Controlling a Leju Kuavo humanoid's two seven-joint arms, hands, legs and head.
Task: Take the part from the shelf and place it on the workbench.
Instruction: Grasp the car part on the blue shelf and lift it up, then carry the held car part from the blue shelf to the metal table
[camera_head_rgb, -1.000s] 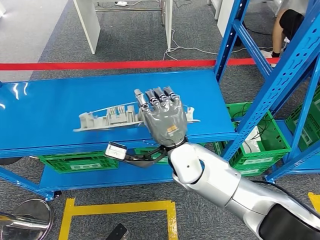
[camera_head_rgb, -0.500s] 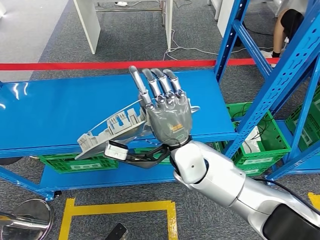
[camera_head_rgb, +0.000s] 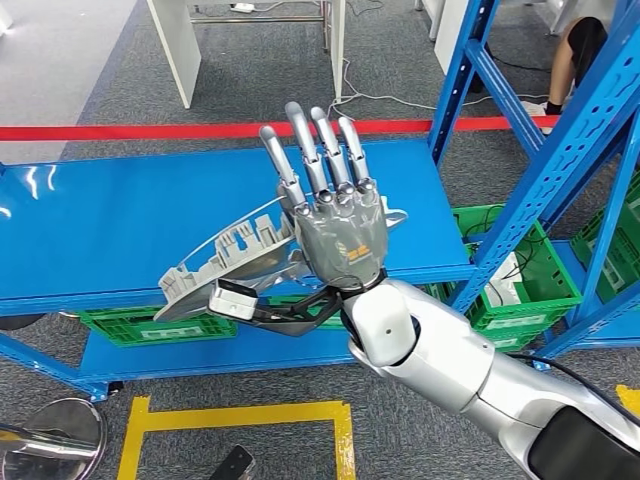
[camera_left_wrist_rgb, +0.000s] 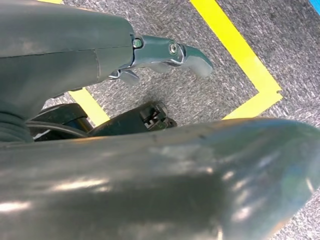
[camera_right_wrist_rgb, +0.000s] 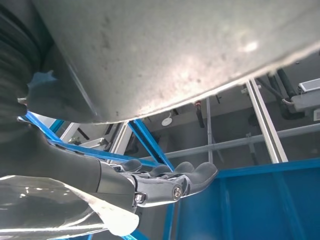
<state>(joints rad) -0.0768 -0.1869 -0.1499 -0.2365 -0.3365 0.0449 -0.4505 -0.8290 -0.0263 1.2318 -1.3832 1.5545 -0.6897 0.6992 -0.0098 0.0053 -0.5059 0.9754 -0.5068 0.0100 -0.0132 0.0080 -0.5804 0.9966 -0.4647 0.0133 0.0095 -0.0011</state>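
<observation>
Right hand holds long grey ribbed part tilted above shelf; fingers spread.

**Even overhead light, sharp head view, soft close surfaces at the wrists**

The head view is bright and evenly lit, with crisp detail across the carpet and the blue shelf. White glare spots sit on the shelf's left end, and highlights run along the silver right arm and its fingers. Shadows are faint and diffuse. Straight edges bow slightly toward the frame borders.

The left wrist view is dimmer; a large dark surface close to the lens is blurred, with smeared reflections, while the floor tape stays fairly sharp.

The right wrist view looks up toward bright ceiling; the near grey surface is out of focus and the lower left corner is smeared with pale reflections.
</observation>
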